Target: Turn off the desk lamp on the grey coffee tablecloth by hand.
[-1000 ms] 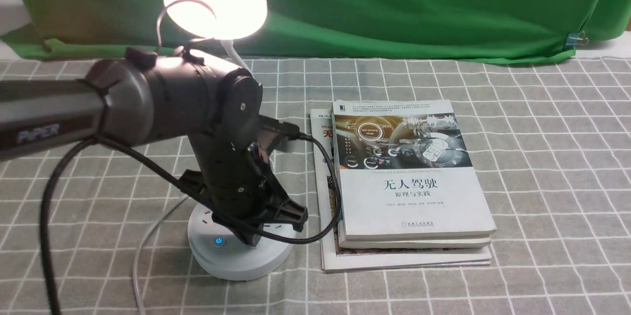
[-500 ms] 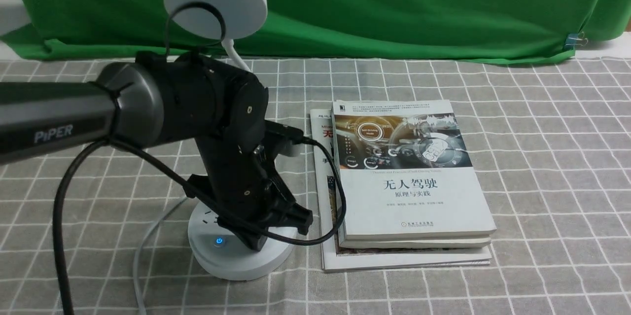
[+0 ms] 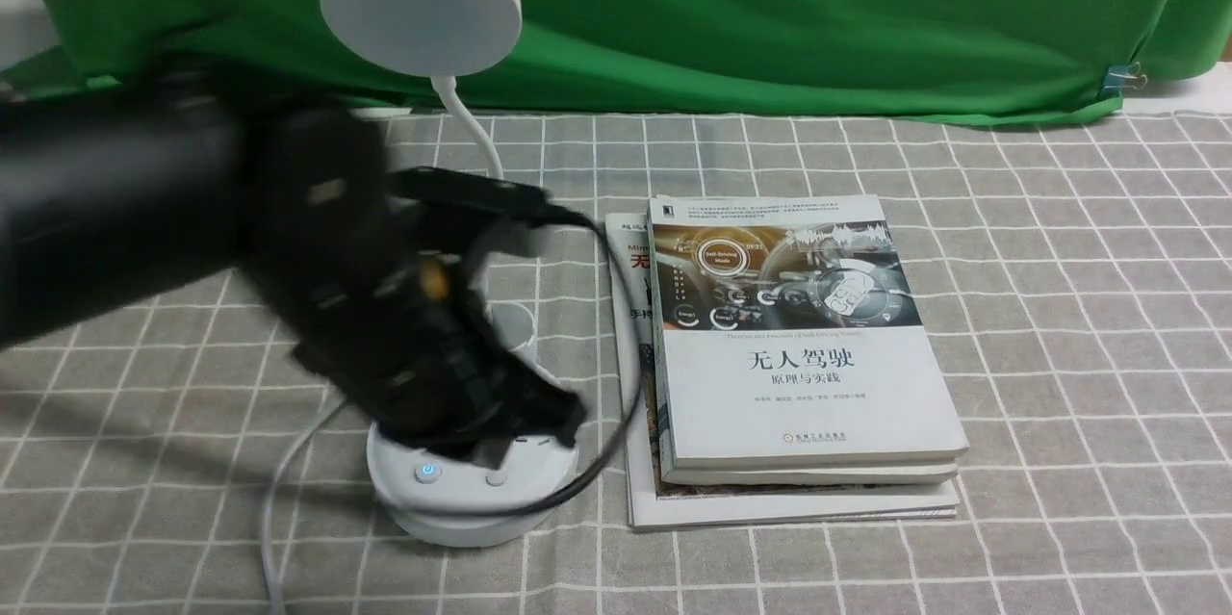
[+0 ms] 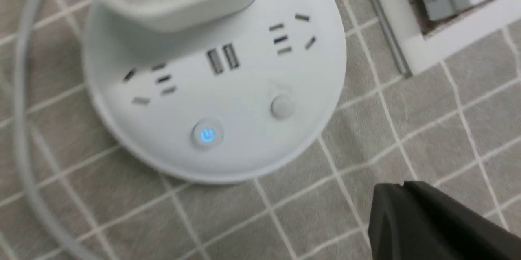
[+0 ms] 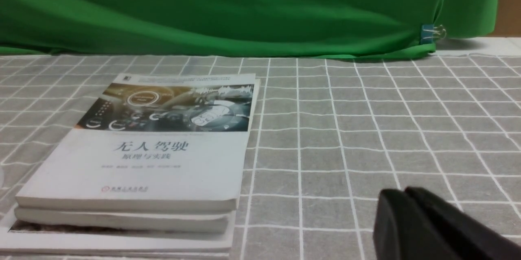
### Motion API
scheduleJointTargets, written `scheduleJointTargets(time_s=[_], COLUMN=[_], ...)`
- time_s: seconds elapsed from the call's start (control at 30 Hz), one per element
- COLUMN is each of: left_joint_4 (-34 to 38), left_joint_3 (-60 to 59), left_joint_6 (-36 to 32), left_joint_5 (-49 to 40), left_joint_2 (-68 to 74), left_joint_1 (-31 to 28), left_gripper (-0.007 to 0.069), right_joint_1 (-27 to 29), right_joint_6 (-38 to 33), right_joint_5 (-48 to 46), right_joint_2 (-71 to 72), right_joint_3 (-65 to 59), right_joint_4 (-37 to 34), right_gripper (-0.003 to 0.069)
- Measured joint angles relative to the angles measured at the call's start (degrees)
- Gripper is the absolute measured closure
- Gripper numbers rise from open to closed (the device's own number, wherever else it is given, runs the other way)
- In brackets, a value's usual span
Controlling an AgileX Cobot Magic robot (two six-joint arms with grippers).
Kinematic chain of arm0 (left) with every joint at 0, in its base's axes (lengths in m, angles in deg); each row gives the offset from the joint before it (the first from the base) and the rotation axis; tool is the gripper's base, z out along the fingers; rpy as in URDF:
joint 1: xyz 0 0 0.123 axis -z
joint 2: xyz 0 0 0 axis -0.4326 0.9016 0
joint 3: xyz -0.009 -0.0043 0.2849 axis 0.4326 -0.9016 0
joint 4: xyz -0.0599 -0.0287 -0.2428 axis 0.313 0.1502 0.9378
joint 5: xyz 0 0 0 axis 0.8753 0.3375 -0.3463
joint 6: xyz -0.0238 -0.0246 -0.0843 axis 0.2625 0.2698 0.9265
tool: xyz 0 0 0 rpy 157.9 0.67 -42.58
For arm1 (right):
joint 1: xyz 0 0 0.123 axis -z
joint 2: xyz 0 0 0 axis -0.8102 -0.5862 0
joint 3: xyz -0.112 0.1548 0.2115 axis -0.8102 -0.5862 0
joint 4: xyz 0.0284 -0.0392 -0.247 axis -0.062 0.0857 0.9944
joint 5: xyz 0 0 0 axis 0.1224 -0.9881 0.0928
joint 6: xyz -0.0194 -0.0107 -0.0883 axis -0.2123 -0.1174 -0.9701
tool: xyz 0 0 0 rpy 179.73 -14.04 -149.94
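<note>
The white desk lamp stands on the grey coffee tablecloth (image 3: 1059,307), and its round disc head (image 3: 421,1) is dark. Its round base (image 3: 472,504) shows two buttons, one of them glowing blue (image 3: 426,473). My left gripper (image 3: 493,449), blurred by motion, hangs just above the back of the base. In the left wrist view the base (image 4: 244,85) shows its sockets, the blue-lit button (image 4: 207,136) and a plain button (image 4: 281,106). The left gripper (image 4: 403,186) is shut and empty, off the base. My right gripper (image 5: 405,193) is shut and empty over bare cloth.
A stack of books (image 3: 799,345) lies right beside the lamp base, and it also shows in the right wrist view (image 5: 150,146). The lamp's white cord (image 3: 279,480) trails to the front left. A green cloth (image 3: 770,9) hangs at the back with a blue clip (image 3: 1121,78).
The lamp head was lit a second ago and is now dark. My left arm has drawn up and leftward off the base, uncovering the plain button. The books have not moved.
</note>
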Motion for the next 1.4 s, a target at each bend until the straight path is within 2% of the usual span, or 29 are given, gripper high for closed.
scheduleJointTargets(time_s=[0.27,0.5,0.8,0.9,0.97,1.07,1.17,1.27,1.33,1.4], left_joint_4=[-0.1,-3.3,-7.3,-9.0,-9.4,-6.2,-4.2,-3.4,-2.3,-1.3], left_joint_3=[-19.5,-28.2,-29.5,-31.1,-33.9,-40.6,-45.6,-50.3,-52.9,-54.7], left_joint_6=[-0.8,-1.0,-1.8,-3.4,-6.0,-9.3,-10.2,-10.5,-10.6,-10.6], left_joint_5=[20.4,23.1,23.6,27.0,32.5,42.7,46.8,46.9,44.8,42.2], left_joint_2=[-22.9,-33.6,-36.5,-37.0,-39.5,-47.6,-55.3,-64.6,-71.0,-75.1], left_joint_1=[0.0,0.0,0.0,0.0,-1.0,-5.3,-10.3,-18.2,-24.9,-29.2], left_gripper=[0.0619,0.0606,0.0606,0.0606,0.0606,0.0608,0.0608,0.0608,0.0608,0.0608], right_joint_1=[0.0,0.0,0.0,0.0,0.0,0.0,0.0,0.0,0.0,0.0], right_joint_6=[0.0,0.0,0.1,0.1,0.1,0.1,0.1,0.1,0.1,0.1], right_joint_5=[0.0,0.1,0.0,0.0,0.0,0.0,0.0,0.0,0.0,0.0], right_joint_2=[0.0,0.0,0.0,0.0,0.0,0.0,0.0,0.0,0.0,0.0], right_joint_3=[0.0,0.0,0.0,0.0,0.0,0.0,0.0,0.0,0.0,0.0], right_joint_4=[0.0,0.0,0.0,0.0,0.0,0.0,0.0,0.0,0.0,0.0], right_gripper=[0.0622,0.0622,0.0622,0.0622,0.0622,0.0622,0.0622,0.0622,0.0622,0.0622])
